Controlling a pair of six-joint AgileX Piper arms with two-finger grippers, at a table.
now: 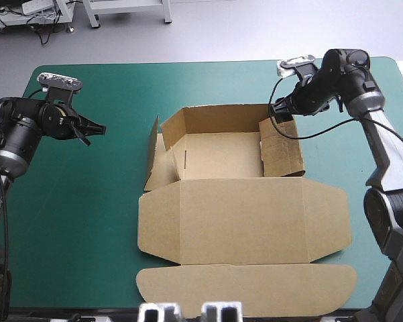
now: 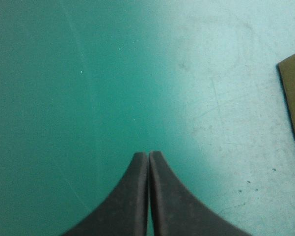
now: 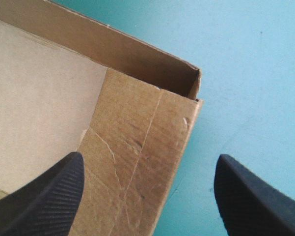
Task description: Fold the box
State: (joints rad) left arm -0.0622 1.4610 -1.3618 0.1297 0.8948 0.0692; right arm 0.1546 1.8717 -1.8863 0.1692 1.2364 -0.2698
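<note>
The box [image 1: 221,157] sits in the middle of the worktop [image 1: 87,201], back wall [image 1: 214,117] up, side walls not tucked yet, lid [image 1: 241,221] flat. The left hand [image 2: 148,155] is clenched on nothing. The right hand [image 3: 147,164] is spread wide over the right wall [image 1: 281,154]

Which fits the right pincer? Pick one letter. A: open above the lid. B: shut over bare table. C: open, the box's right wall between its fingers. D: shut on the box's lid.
C: the right pincer stands wide apart in its wrist view, one side over the box, the other over the teal-green cover.
</note>
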